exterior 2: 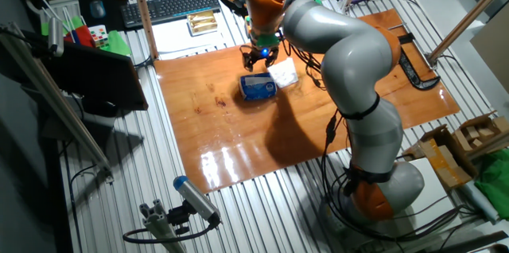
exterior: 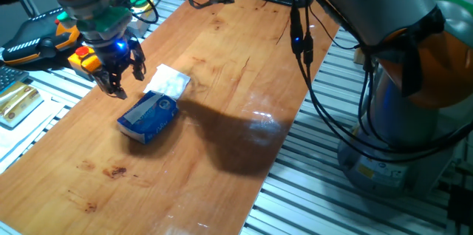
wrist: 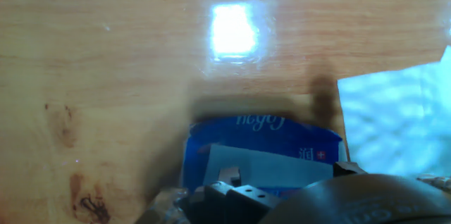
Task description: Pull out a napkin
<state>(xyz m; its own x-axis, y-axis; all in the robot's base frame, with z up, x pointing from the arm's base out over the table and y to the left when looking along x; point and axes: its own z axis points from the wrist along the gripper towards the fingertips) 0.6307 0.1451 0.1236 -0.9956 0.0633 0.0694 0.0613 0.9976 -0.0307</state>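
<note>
Fingers spread, empty, hover above worktop just beside blue pack. Napkin lies flat, touching pack's far end, probably already out.

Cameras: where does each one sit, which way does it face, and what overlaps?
One fixed view: raised above the table's end, looking down along it; end effector above the blue pack, napkin.
Other fixed view: high, looking down; whole arm, keyboard.
Hand view: looking down at the pack.
All three show the pack and napkin.
</note>
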